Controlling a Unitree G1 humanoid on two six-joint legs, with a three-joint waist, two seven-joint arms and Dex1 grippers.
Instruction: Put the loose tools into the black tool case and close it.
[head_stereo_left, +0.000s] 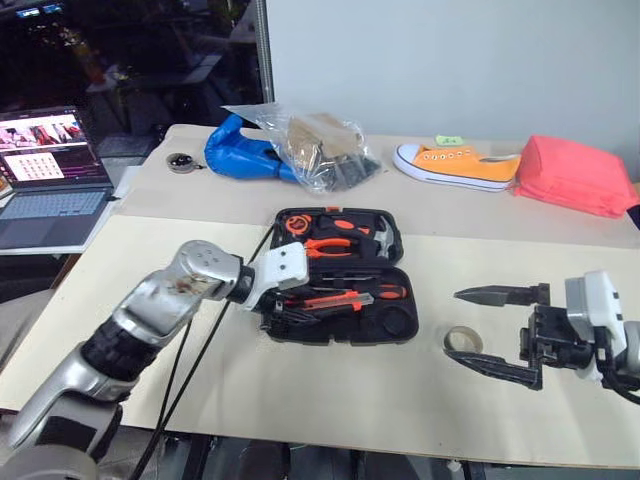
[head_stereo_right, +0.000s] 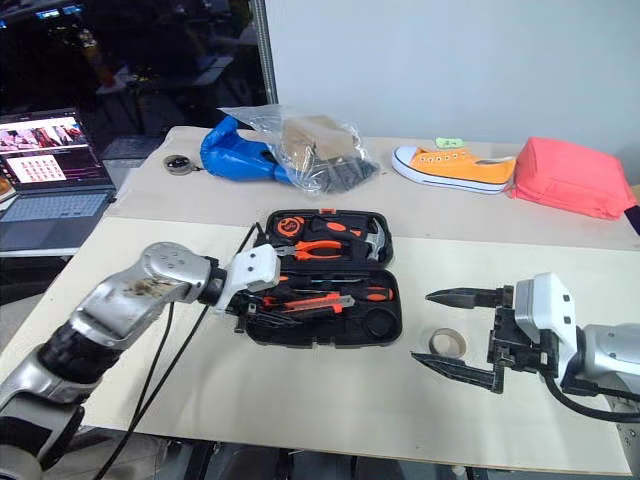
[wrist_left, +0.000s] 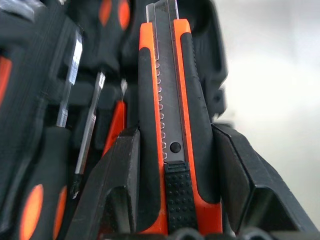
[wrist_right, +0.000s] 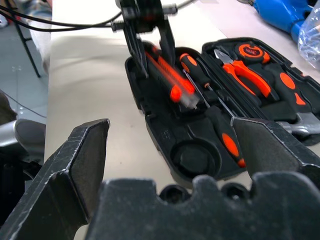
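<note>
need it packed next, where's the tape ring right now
In the left eye view the tape ring lies on the table, right of the open black tool case, beside the open right claw.

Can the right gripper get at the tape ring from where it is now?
Probably yes. The right gripper is open and the tape ring lies on bare table right by its fingertips, nothing between; the left gripper is busy over at the tool case.

Head stereo pair looked forward and down over surface (head_stereo_left: 330, 390), mid-distance, both eyes sharing open black tool case (head_stereo_left: 396, 325). Left wrist camera sat very close on utility knife (wrist_left: 172, 120) between own jaws. Right wrist camera faced same case across surface, farther off.
</note>
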